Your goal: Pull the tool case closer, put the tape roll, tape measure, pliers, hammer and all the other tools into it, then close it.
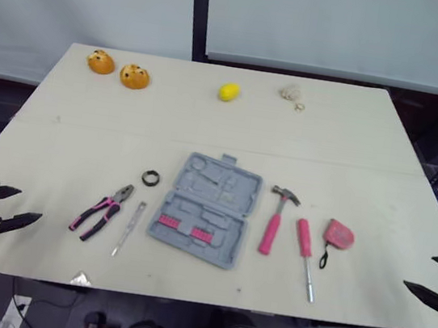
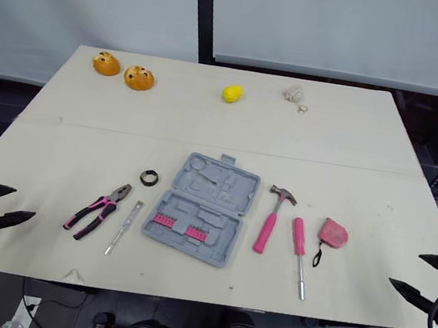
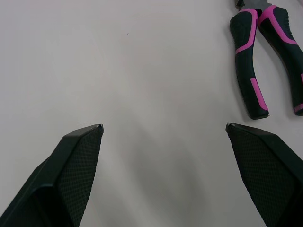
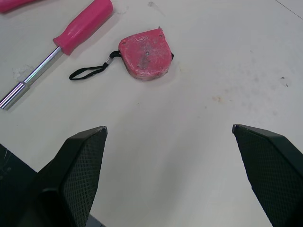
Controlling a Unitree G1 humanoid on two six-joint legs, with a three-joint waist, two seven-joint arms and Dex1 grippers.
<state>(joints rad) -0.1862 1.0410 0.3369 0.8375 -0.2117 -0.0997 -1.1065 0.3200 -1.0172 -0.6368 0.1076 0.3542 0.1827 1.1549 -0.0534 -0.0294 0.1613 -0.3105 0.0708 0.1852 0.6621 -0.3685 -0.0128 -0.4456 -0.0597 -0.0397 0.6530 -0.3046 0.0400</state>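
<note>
Lower left, the left gripper (image 1: 29, 205) hangs spread wide and empty. Right of it lie black-and-pink pliers (image 1: 100, 212). At centre frame the grey tool case (image 1: 206, 209) lies open flat, with pink bits in its near half. Lower right, the right gripper (image 1: 418, 272) gapes empty.

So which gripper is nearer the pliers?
Left. The left gripper sits open at the table's left edge, just beside the pliers; the right gripper is at the opposite edge, past the case.

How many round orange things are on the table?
2, at the far left corner of the pale wooden table: the outer round orange object, and the inner round orange object just right of it. None seems hidden.
</note>
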